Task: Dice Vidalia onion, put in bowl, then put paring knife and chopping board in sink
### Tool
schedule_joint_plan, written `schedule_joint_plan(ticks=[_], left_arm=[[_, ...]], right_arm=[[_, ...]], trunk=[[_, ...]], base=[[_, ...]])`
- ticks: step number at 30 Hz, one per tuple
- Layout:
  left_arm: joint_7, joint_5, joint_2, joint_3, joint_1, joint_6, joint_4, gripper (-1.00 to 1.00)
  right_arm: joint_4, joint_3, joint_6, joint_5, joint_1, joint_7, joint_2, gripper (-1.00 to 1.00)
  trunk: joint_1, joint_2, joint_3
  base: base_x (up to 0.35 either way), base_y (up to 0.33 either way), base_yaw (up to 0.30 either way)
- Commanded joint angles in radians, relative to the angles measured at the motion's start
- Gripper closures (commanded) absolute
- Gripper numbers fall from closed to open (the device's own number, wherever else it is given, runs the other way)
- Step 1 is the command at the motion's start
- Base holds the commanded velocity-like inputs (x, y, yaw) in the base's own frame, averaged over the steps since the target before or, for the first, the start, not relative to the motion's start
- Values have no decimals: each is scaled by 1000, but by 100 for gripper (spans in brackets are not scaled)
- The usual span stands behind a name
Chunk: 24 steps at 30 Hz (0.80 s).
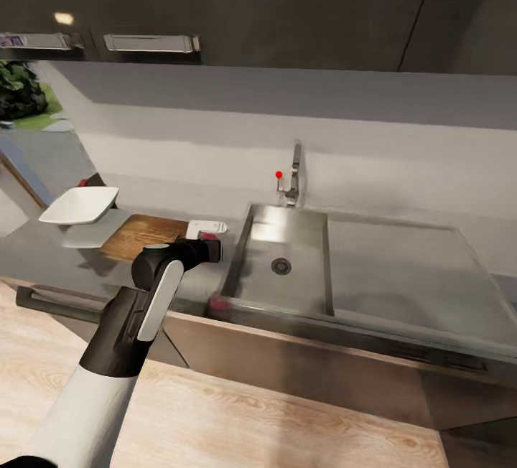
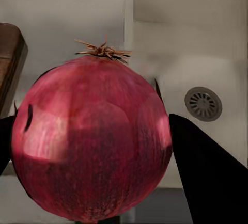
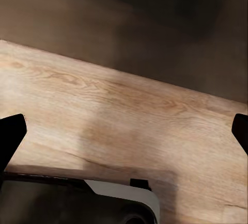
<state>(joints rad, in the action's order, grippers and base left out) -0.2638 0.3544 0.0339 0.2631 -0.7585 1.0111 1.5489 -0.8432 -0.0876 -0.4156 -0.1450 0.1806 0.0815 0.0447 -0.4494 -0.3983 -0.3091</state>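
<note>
The left gripper (image 2: 93,146) is clamped on the round, glossy red-purple onion (image 2: 92,139) with a dry tuft at its crown; dark fingers (image 2: 206,172) press its two sides in the left wrist view. In the head view this gripper (image 1: 208,247) sits at centre left of the frame, over the glossy grey countertop (image 1: 43,253) between the dark brown wooden chopping board (image 1: 140,235) and the left rim of the matte grey rectangular sink (image 1: 287,267). The shallow white square bowl (image 1: 79,206) stands at the left, beyond the board. The right gripper (image 3: 124,131) has its dark fingertips spread wide apart at the frame's edges, holding nothing, above light wooden plank floor (image 3: 124,121).

The onion looks already lifted out of the basin, so the step in hand is carrying it to the board. The next move calls for swinging leftward and setting it down on the wood.
</note>
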Motion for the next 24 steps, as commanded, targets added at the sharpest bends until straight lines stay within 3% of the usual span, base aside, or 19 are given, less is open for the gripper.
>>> schedule_joint_plan(ticks=[1, 12, 24], left_arm=[[-11, 10, 0, 1, -1, 3, 1, 100], [-11, 11, 0, 1, -1, 3, 0, 100], [-11, 11, 0, 5, -1, 4, 0, 100]], right_arm=[[-2, -7, -2, -8, 0, 8, 2, -100], [-2, -7, -2, -8, 0, 8, 1, -100], [-2, -7, -2, -8, 0, 8, 1, -100]], trunk=[[-1, -2, 0], [-1, -2, 17], [-1, -2, 35]], base=[[0, 308, 0], [58, 308, 0], [211, 264, 0]])
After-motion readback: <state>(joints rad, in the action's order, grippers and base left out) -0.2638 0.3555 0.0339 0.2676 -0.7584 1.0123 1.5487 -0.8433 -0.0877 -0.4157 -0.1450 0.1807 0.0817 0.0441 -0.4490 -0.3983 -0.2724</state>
